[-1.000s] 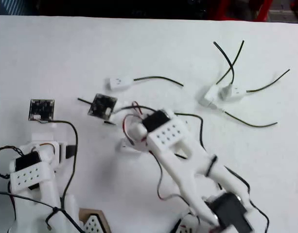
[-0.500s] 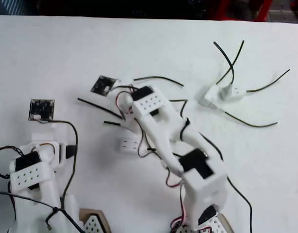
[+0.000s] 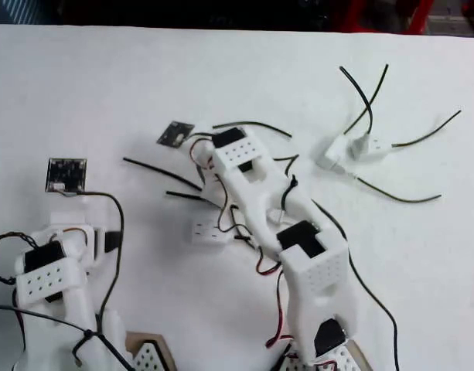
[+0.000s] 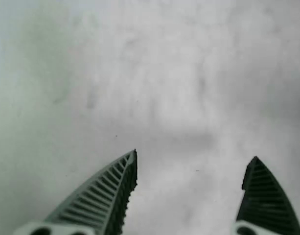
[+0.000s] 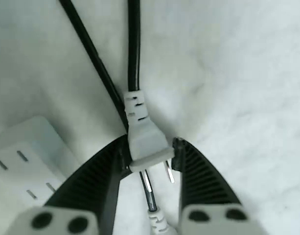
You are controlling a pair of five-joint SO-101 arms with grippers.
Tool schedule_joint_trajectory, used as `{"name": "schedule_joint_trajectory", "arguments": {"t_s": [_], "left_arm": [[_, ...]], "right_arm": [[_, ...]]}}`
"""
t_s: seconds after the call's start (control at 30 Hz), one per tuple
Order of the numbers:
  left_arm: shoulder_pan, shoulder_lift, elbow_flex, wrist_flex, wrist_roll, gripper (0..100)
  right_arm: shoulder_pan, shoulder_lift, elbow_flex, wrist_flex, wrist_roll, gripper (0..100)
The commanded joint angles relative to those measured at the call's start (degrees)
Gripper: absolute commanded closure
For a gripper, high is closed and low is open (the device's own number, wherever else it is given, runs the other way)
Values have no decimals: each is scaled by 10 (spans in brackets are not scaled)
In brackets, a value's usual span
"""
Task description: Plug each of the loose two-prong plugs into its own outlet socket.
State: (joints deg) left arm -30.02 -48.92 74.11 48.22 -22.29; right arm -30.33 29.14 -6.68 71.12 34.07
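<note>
In the right wrist view a white two-prong plug on a black cable sits between the fingers of my right gripper, which press on both its sides; the prongs point back toward the camera. A white outlet block with slots lies close beside it. From above, the right arm stretches to the table's middle, and another white outlet lies by it. My left gripper is open over bare white table, and its arm stays at the front left.
Loose black cables lie left of the right arm, and one more runs behind it. At the back right sits a white plug-and-outlet cluster with several black leads. The table's far left is bare white.
The right arm has swung from the outlet near the table's front middle up and away to the back, its wrist camera ending farther back. The left arm has not moved.
</note>
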Motion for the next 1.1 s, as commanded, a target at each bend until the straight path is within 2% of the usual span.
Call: {"name": "schedule_joint_trajectory", "arguments": {"t_s": [0.0,0.17,0.27,0.43,0.63,1.07], "left_arm": [[1,-15,0,-11,7,665],[1,-15,0,-11,7,665],[1,-15,0,-11,7,665],[1,-15,0,-11,7,665],[1,-15,0,-11,7,665],[1,-15,0,-11,7,665]], "right_arm": [[7,-7,-40,15,-4,981],[7,-7,-81,53,-13,981],[7,-1,-97,56,-74,967],[2,-7,-96,55,-86,834],[-7,-3,-99,52,-85,867],[-7,0,-96,51,-85,865]]}}
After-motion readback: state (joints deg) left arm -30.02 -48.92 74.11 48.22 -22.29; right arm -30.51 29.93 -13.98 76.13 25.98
